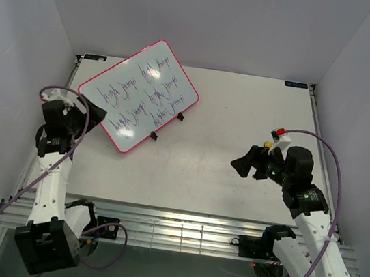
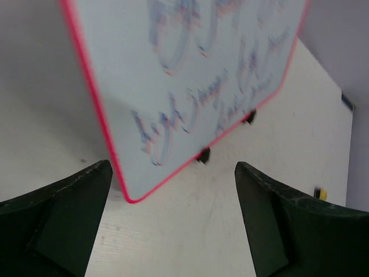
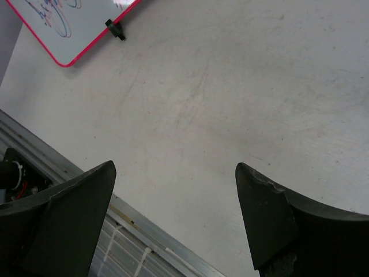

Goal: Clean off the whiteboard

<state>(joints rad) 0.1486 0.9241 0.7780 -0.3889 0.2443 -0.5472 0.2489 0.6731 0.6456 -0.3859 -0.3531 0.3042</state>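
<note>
Whiteboard (image 1: 138, 95), large, flat, white, pink-red rim, is standing with blue-purple writing covering it.
Left gripper (image 2: 173, 167) is holding its fingers spread and empty, the board's lower corner just ahead between them. Right gripper (image 3: 176, 167), equally spread and empty, is hovering well apart, the board lying far ahead-left.

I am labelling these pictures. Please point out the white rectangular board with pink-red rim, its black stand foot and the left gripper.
white rectangular board with pink-red rim (image 1: 138, 94): top view, middle of written face.
black stand foot (image 3: 115, 29): right wrist view, its middle.
left gripper (image 2: 173, 167): left wrist view, midway between fingertips.
</note>
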